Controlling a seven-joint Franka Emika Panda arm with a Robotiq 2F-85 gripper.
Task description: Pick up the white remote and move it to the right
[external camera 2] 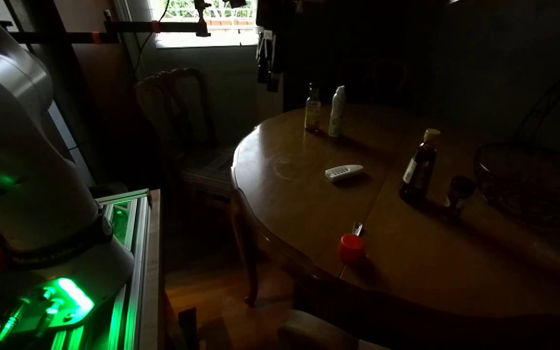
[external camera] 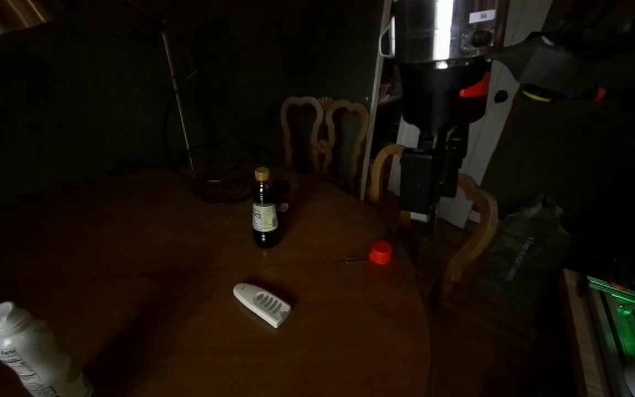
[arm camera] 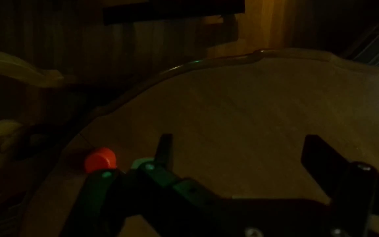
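The white remote [external camera: 263, 305] lies flat on the brown round table [external camera: 323, 353], its button end toward the table's near rim. It also shows in an exterior view [external camera 2: 344, 172]. My gripper [external camera: 428, 214] hangs pointing down, high above the tabletop and apart from the remote. In the wrist view the gripper [arm camera: 239, 135] is open, its two fingers wide apart with only bare table between them. A thin pale strip shows behind the gripper body in the wrist view; I cannot tell whether it is the remote.
A red cap [external camera: 381, 252] sits near the table edge. A dark bottle [external camera: 264, 218] with a yellow cap stands beyond the remote. A white spray can [external camera: 36, 353] and a clear bottle [external camera 2: 312, 116] stand at another side. A wire basket [external camera: 224, 193] and chairs [external camera: 323, 138] are farther back.
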